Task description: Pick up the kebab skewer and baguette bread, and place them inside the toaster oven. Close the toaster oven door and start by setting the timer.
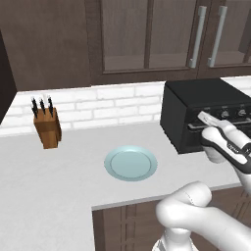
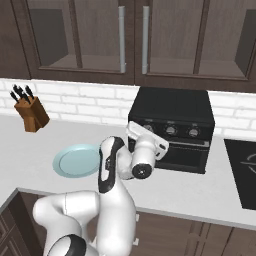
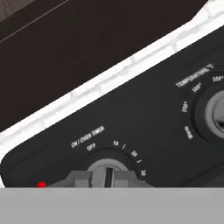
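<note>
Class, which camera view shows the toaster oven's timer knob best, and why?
The hand view: the timer knob sits close up under its printed dial, at the gripper. The right base view shows the knob row on the toaster oven as small dots; the left base view barely shows it.

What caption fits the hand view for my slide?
Gripper, jaws parted, at the toaster oven's timer knob, marked ON / OVEN TIMER, with the temperature knob alongside.

Light grey counter (image 1: 59,186); knife block (image 1: 47,125) at left; blue plate (image 1: 131,163) centre; toaster oven (image 1: 206,110) at right.
</note>
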